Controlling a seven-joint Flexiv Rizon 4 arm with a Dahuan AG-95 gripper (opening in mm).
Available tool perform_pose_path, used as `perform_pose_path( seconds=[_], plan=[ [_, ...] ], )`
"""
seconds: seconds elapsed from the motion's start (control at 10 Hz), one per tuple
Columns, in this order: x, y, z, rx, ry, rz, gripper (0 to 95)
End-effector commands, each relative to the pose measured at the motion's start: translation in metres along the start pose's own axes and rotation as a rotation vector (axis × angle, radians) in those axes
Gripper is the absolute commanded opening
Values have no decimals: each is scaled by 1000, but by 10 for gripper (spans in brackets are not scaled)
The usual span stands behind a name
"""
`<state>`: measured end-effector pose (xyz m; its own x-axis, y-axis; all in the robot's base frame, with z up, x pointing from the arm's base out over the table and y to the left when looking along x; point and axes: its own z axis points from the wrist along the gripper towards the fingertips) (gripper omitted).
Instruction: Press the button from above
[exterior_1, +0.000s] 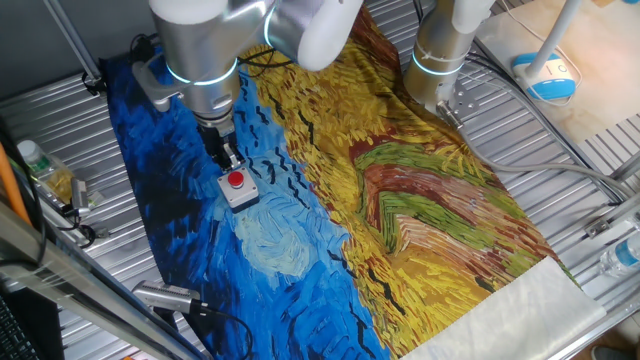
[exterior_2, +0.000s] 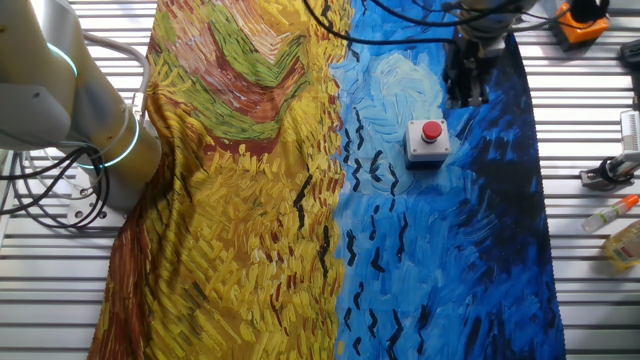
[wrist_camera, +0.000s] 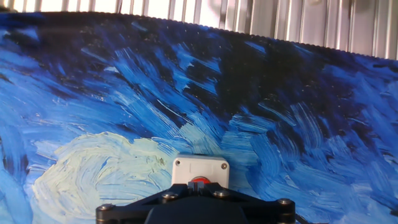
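You get even, bright light in both fixed views, no hard shadows on the cloth (exterior_1: 400, 200). Top right of one fixed view is blown out: warm glare over the wooden board (exterior_1: 590, 60), detail lost there. Arm shells (exterior_1: 250, 20) show soft highlights w/ cyan ring glow. Hand view is dimmer, cloth (wrist_camera: 249, 93) dark blue but sharp; the mount (wrist_camera: 199, 208) at bottom edge is close and slightly soft. Slat table (wrist_camera: 280, 22) at top looks overexposed. Mild softness overall, low res.
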<state>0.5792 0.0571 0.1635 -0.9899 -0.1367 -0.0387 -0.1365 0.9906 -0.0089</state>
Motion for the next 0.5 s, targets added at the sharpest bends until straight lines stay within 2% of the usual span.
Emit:
perform_pose_path(
  seconds=[0.1, 0.5],
  plan=[
    [2, 0, -1, 6, 0, -6, 0],
    [2, 0, -1, 3, 18, -19, 0]
  ],
)
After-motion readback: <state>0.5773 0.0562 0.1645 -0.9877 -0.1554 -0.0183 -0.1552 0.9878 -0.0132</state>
